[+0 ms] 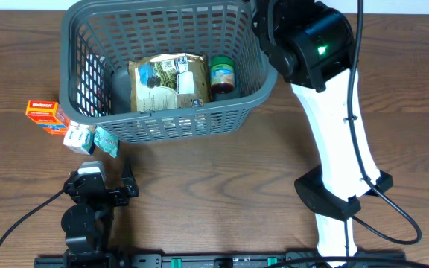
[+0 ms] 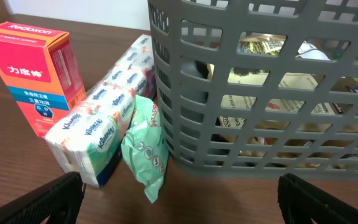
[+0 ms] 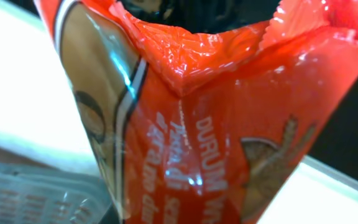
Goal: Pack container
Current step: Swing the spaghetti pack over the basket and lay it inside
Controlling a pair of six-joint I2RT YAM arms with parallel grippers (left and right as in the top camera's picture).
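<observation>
The dark grey lattice basket stands at the table's back middle and fills the right of the left wrist view. It holds a tan printed bag and a green-lidded jar. My left gripper is open and empty, low at the table's front left, facing the basket's left front corner. My right arm hangs over the basket's far right corner and hides its gripper from above. In the right wrist view a red pasta bag fills the frame, gripped; the fingers are hidden behind it.
Left of the basket lie an orange box, a Kleenex tissue pack and a mint green packet that leans on the basket. The right arm's white base stands at the front right.
</observation>
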